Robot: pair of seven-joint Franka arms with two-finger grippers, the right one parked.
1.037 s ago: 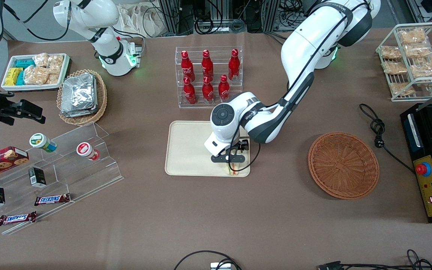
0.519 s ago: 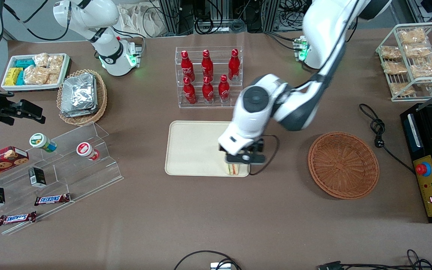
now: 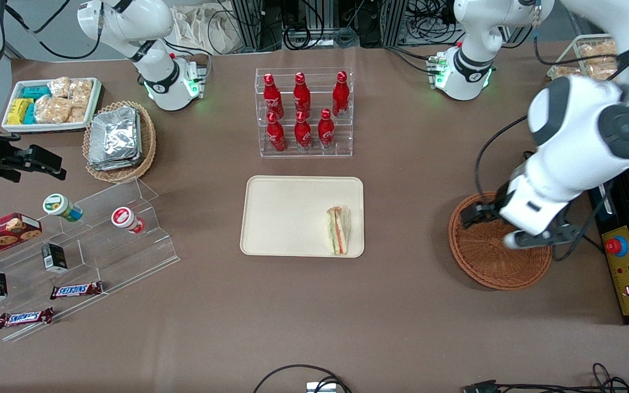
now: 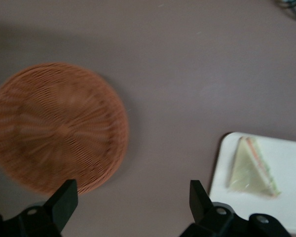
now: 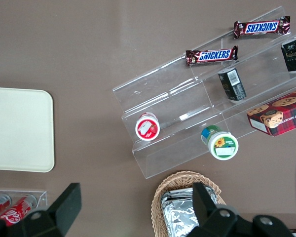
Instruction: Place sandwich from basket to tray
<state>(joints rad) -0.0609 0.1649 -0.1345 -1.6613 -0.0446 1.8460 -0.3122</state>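
The sandwich (image 3: 338,230) lies on the cream tray (image 3: 287,213), at the corner nearest the front camera and toward the working arm's end. It also shows in the left wrist view (image 4: 251,168) on the tray (image 4: 291,197). The reddish-brown basket (image 3: 489,262) stands beside the tray and holds nothing; the wrist view shows it too (image 4: 56,126). My left gripper (image 3: 535,239) hangs above the basket, well apart from the sandwich. It (image 4: 132,200) is open and empty, with bare table between its fingers (image 4: 64,197). The tray's edge shows in the right wrist view (image 5: 19,128).
A clear rack of red bottles (image 3: 303,112) stands farther from the camera than the tray. A black machine with a red button (image 3: 620,245) and a black cable (image 3: 549,185) lie beside the basket. A tan basket of foil packs (image 3: 120,142) and an acrylic shelf (image 3: 90,234) stand toward the parked arm's end.
The gripper has let go of the sandwich on the tray. It has risen and swung away toward the working arm's end, and now hangs over the basket.
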